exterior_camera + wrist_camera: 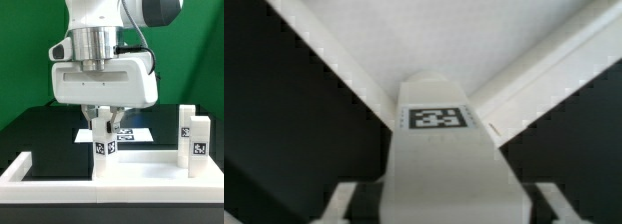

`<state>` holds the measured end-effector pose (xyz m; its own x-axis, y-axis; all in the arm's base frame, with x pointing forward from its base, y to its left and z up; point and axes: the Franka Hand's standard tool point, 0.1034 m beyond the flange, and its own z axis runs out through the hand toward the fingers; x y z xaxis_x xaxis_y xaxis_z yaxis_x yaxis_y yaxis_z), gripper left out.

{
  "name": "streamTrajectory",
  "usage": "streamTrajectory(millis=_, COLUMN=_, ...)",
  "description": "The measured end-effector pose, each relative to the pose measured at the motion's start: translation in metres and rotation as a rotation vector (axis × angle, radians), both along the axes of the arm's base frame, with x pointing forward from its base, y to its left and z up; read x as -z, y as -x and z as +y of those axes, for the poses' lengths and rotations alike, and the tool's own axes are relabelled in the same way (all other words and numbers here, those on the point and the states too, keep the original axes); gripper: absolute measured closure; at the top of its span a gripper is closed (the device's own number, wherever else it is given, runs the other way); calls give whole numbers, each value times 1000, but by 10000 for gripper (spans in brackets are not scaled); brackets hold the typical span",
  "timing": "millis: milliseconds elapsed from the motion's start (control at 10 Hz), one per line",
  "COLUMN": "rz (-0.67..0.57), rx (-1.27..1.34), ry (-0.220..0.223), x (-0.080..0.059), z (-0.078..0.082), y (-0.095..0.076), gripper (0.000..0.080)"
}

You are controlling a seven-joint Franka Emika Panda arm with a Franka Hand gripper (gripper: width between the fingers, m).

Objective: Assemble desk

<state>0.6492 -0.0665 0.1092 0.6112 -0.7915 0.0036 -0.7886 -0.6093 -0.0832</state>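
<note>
One white leg block (105, 145) with square tags stands upright at the near edge of the flat white desk slab (150, 160). My gripper (105, 128) comes straight down over its upper end, dark fingertips against its two sides, shut on it. In the wrist view the same leg block (441, 150) runs away from my gripper (448, 202), its tag facing the camera, with a white finger (345, 200) on either side. Beyond it lies the white slab (429, 40). Two more leg blocks (194, 138) stand upright together at the exterior view's right.
The long white raised rim (40, 180) runs along the front and up the exterior view's left. The marker board (135, 131) lies flat on the black table behind the gripper. A green wall closes the back.
</note>
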Motion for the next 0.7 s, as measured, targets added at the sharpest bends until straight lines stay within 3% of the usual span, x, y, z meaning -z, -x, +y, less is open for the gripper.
streamTrajectory(millis=400, rz=56, rx=723, ry=-139, x=1, z=6, y=-1, gripper=511)
streamTrajectory(millis=700, rz=64, rx=930, ry=-154, x=1, z=6, y=-3, gripper=509)
